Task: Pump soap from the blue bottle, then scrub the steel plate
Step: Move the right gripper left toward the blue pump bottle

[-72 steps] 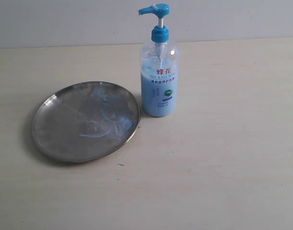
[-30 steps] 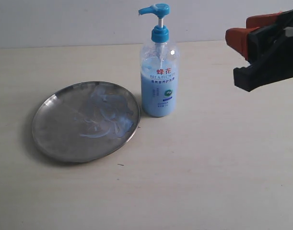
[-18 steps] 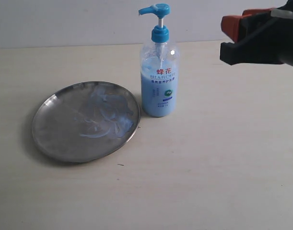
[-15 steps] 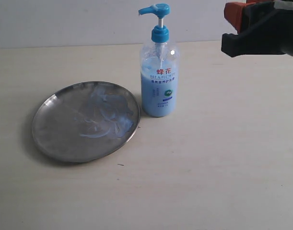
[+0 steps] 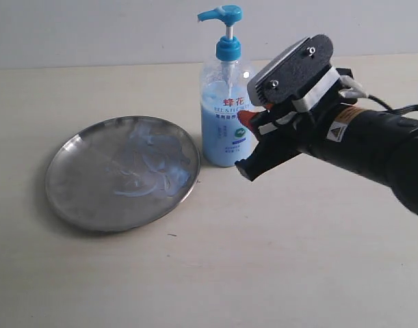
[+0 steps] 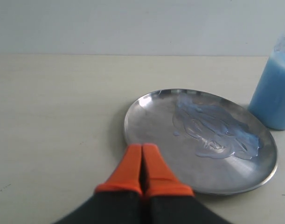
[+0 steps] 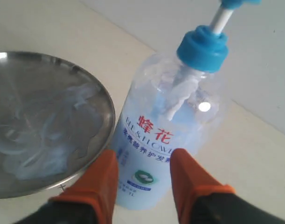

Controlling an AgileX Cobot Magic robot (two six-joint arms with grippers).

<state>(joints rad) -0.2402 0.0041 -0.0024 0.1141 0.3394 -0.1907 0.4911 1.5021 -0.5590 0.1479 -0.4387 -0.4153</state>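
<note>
The blue bottle (image 5: 226, 130) stands upright on the table, just right of the steel plate (image 5: 79, 198). Soap (image 5: 150, 160) lies in pale smears over the plate's right half. My right gripper (image 5: 246, 145) is open, raised beside the bottle's right front, tips close to its middle. In the right wrist view the bottle (image 7: 165, 116) shows between the orange fingers (image 7: 102, 172), which do not visibly touch it. My left gripper (image 6: 142, 148) is shut with nothing in it, raised above the table, short of the plate; it is out of the exterior view. Soap (image 6: 212, 133) and the bottle (image 6: 273, 93) lie beyond it.
A pale wooden table (image 5: 297, 260) carries everything, with a white wall (image 5: 92, 27) along its far edge. The right arm's black body (image 5: 373, 147) reaches in from the right edge, above the table.
My right gripper has come down and left from the upper right corner to beside the bottle's middle. Bottle, plate and soap have not moved.
</note>
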